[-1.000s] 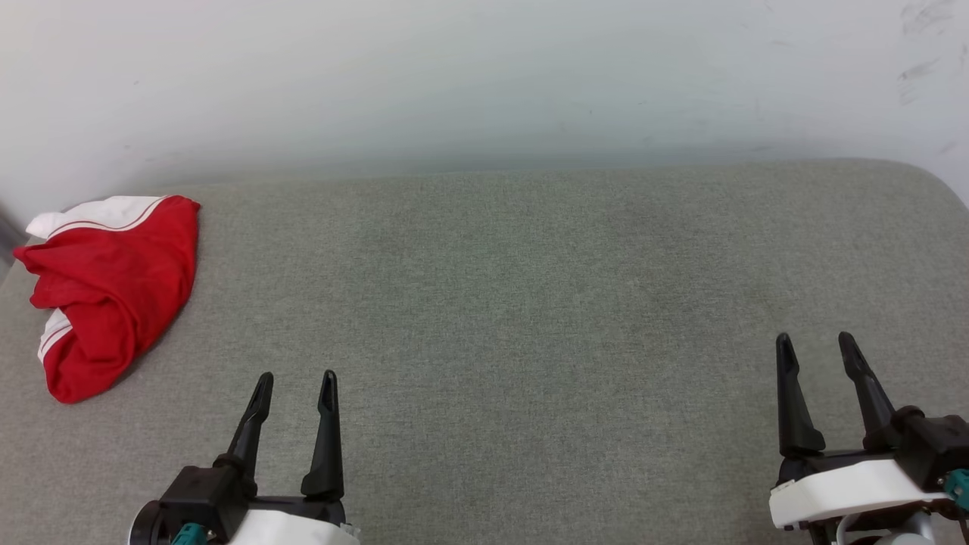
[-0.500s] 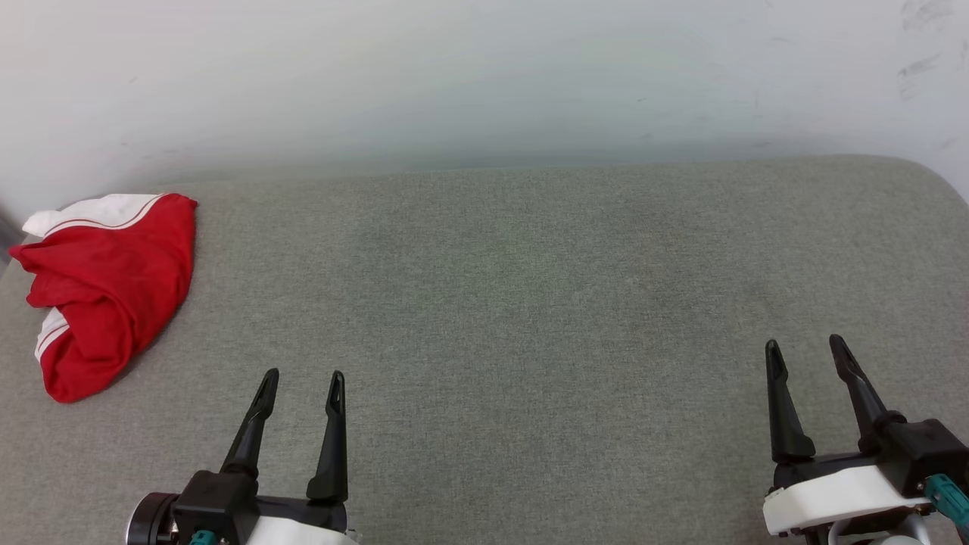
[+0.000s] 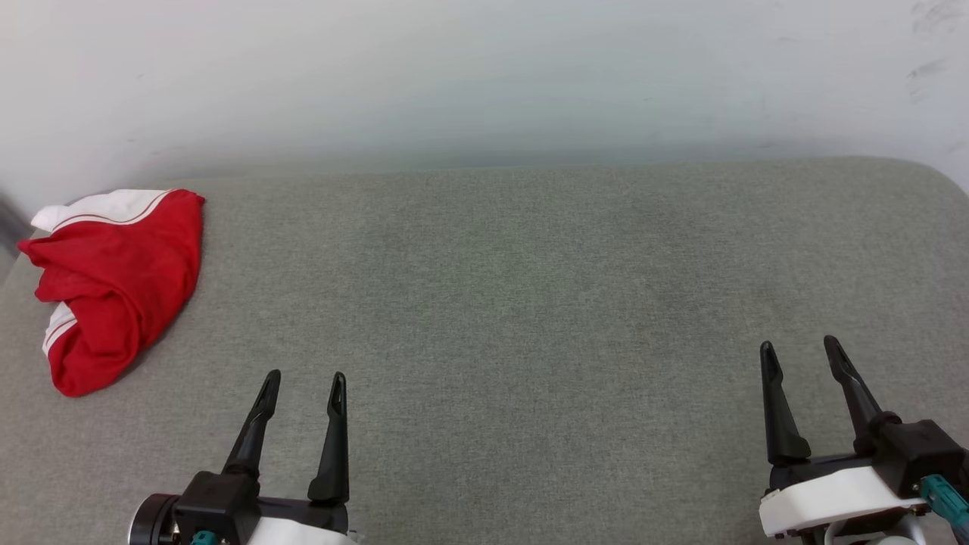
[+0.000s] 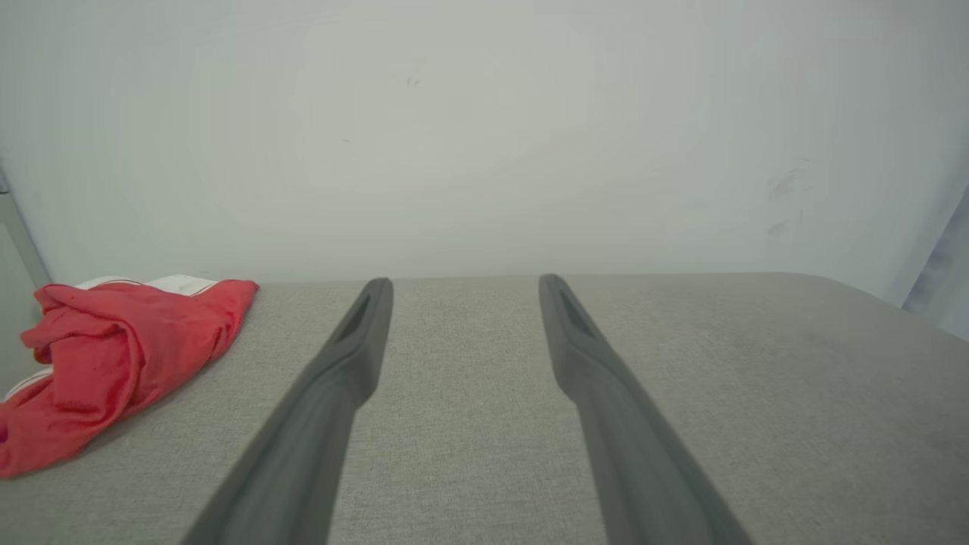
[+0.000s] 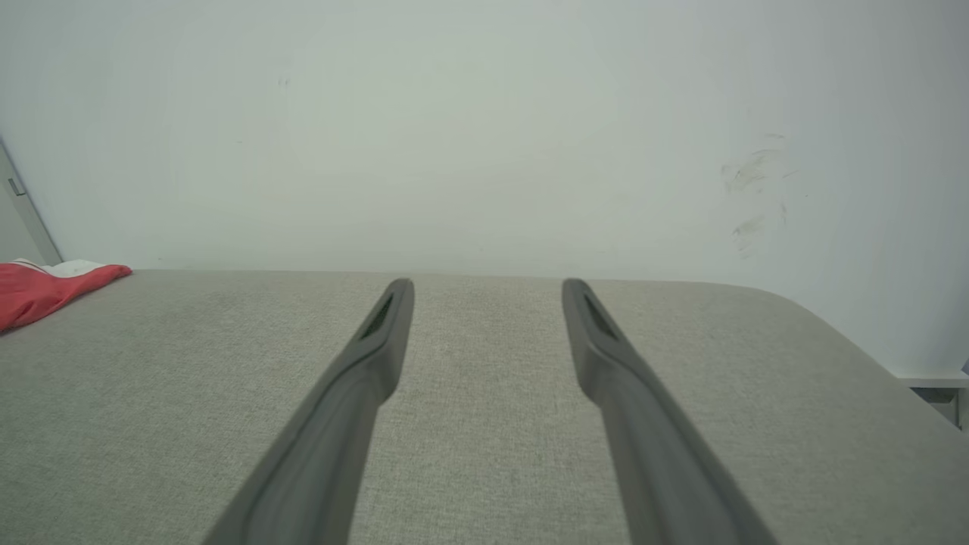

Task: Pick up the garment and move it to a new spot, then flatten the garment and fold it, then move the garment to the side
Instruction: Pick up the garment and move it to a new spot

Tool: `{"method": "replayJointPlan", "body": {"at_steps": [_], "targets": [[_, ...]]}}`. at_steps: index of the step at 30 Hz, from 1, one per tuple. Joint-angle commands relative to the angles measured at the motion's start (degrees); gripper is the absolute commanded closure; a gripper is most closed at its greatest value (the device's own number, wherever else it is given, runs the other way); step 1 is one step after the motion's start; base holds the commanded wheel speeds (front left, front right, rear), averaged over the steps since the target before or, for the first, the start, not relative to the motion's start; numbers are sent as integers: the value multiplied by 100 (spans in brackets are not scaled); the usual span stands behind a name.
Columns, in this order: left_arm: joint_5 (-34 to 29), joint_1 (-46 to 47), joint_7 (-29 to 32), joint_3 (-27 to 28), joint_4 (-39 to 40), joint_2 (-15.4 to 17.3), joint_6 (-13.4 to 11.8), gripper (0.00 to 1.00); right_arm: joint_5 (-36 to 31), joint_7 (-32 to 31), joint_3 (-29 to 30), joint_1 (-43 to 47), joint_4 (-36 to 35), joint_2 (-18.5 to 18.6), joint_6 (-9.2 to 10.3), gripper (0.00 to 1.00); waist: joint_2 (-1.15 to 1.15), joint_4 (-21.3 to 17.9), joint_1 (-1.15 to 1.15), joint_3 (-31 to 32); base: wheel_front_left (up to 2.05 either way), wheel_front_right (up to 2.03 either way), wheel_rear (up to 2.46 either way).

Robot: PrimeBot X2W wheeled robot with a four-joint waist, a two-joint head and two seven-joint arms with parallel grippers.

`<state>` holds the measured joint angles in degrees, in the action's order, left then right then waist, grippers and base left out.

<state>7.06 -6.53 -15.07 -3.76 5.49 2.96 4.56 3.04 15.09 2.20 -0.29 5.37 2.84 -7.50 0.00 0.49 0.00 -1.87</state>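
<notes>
Head view: a crumpled red jersey shirt [image 3: 113,288] with white striped sleeves is seen bunched at the grey upholstered surface's [image 3: 530,303] far left edge, well apart from the left gripper [image 3: 305,375] and right gripper [image 3: 799,344], both with jaws spread and empty. Light, limp cloth is expected; a raised fold should be pinched

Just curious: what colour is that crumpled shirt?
Shirt: red with white trim, best in head view.

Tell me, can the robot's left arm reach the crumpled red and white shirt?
Probably yes. The crumpled red and white shirt lies on the grey fabric surface, off to the left. Only bare fabric lies between it and the open left gripper, so nothing blocks the way.
</notes>
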Motion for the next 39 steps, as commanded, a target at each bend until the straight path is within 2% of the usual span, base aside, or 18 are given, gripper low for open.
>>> {"method": "replayJointPlan", "body": {"at_steps": [1,8,27,39], "targets": [[0,18,-16,1,-5,-11,45,0,11,12,-15,33,-22,7,2,0,0,39,0,-9,0,0,0],[-28,48,-16,42,16,-11,5,0,71,12,-69,92,-50,7,2,0,0,387,0,-24,0,0,0],[-126,-234,-16,534,23,-9,92,0,271,12,-523,254,88,6,2,0,0,2101,0,202,0,0,0],[-178,-376,-15,616,45,-9,140,0,411,12,-864,288,136,7,2,0,0,2628,0,307,0,0,0]]}}
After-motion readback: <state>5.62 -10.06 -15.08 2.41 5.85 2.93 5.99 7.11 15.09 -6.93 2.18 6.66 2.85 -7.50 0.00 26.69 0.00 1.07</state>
